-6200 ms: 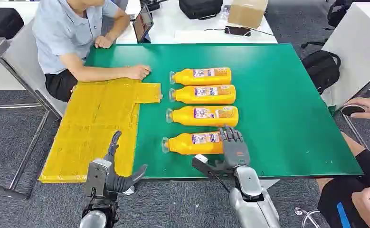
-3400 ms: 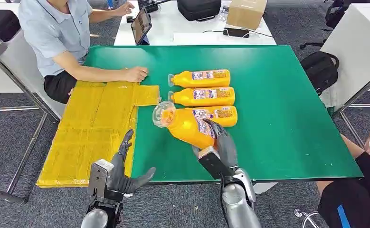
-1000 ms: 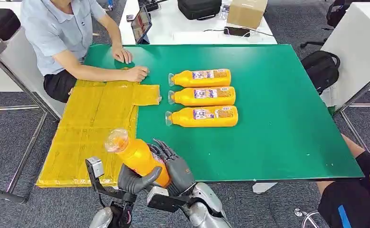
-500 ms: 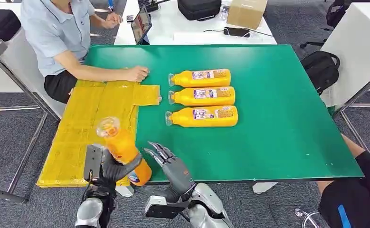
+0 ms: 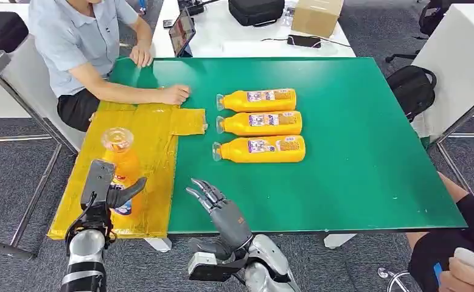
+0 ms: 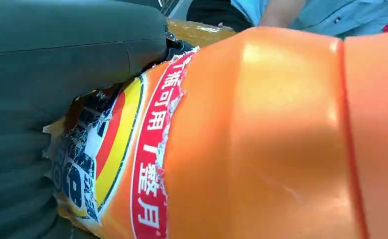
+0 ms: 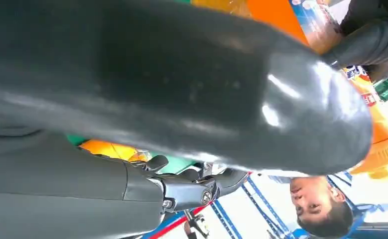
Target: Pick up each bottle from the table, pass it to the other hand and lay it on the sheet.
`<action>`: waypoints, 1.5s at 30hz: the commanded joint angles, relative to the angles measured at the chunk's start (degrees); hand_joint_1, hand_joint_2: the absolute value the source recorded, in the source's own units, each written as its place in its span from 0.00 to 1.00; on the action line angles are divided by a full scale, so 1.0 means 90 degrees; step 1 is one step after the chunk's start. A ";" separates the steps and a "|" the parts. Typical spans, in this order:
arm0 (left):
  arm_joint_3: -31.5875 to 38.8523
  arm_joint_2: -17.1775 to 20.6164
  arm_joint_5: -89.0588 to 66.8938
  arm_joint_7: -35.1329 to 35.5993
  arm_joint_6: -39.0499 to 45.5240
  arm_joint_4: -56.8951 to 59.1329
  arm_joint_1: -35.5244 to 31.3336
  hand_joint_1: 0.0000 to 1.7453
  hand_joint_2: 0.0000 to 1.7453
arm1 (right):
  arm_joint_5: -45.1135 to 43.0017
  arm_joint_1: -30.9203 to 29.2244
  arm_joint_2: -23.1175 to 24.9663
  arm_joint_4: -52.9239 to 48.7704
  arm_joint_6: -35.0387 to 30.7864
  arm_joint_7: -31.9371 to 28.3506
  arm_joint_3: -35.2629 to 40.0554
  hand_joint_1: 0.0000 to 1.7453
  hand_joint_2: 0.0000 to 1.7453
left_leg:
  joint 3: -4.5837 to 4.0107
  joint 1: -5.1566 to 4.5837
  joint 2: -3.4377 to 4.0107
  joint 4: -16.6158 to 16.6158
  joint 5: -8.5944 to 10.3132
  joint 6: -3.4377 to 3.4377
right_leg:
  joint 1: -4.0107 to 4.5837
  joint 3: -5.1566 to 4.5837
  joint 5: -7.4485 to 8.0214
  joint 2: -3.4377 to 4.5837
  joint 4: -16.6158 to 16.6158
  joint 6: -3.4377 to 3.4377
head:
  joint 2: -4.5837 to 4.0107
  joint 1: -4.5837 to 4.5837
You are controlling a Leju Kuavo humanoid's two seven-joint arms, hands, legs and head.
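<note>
The left hand (image 5: 109, 196) grips an orange bottle (image 5: 120, 167) upright above the yellow sheet (image 5: 131, 152) at the surface's near left corner, while the right hand (image 5: 219, 210) hovers empty, fingers spread, at the near edge. The hand-over looks done; next, tip the bottle flat onto the sheet and release.

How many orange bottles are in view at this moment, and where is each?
4. Three lie side by side on the green table: far, middle and near. The fourth bottle is gripped by the left hand above the yellow sheet.
</note>
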 commanded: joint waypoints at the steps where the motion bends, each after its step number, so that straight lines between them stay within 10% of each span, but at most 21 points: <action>1: -0.0113 0.0472 -0.0883 -0.0082 0.0405 0.0536 -0.0446 1.00 1.00 | -0.0056 0.0260 0.0073 0.0003 0.0041 -0.0089 0.0152 0.00 0.00 | 0.0017 -0.0001 -0.0005 -0.0011 -0.0001 0.0007 | 0.0003 0.0018 -0.0004 -0.0013 -0.0008 -0.0015 | 0.0000 -0.0002; 5: -0.1233 0.1009 -0.3175 0.0333 0.0612 0.1243 -0.0698 1.00 1.00 | -0.0049 0.0278 0.0029 -0.0124 0.0108 -0.0092 0.0242 0.00 0.00 | 0.0003 0.0001 -0.0017 -0.0005 0.0003 0.0005 | 0.0005 0.0004 -0.0004 -0.0025 -0.0002 -0.0015 | 0.0000 -0.0002; 25: -0.2971 0.1396 -0.4102 0.0351 0.0812 0.4389 -0.1720 1.00 1.00 | -0.0085 0.0012 -0.0018 -0.0025 0.0069 -0.0421 0.0513 0.00 0.00 | 0.0028 -0.0004 -0.0032 -0.0015 0.0026 0.0008 | 0.0002 0.0028 0.0006 -0.0041 -0.0008 -0.0019 | 0.0000 -0.0002; 27: -0.3027 0.1417 -0.3953 0.0223 0.0687 0.4383 -0.1782 0.81 1.00 | -0.0167 -0.0078 -0.0010 0.0006 0.0039 -0.0499 0.0537 0.00 0.00 | 0.0021 -0.0001 -0.0013 -0.0007 0.0028 0.0006 | 0.0003 0.0022 0.0009 -0.0024 -0.0001 -0.0017 | 0.0000 -0.0002; 29: -0.3009 0.1428 -0.3568 -0.0012 0.0385 0.4358 -0.1787 0.13 1.00 | -0.0241 -0.0162 -0.0002 0.0059 0.0021 -0.0559 0.0568 0.00 0.00 | 0.0017 -0.0002 -0.0016 -0.0013 0.0039 0.0007 | 0.0004 0.0019 0.0020 -0.0030 -0.0005 -0.0021 | 0.0000 0.0000; 45: -0.3441 0.1579 -0.1763 -0.0742 -0.0486 0.4327 -0.1887 0.00 1.00 | -0.0561 -0.0434 -0.0013 0.0249 -0.0156 -0.0765 0.0819 0.00 0.00 | 0.0015 -0.0005 -0.0026 -0.0012 0.0052 0.0011 | 0.0001 0.0027 0.0030 -0.0036 0.0001 -0.0023 | 0.0000 -0.0002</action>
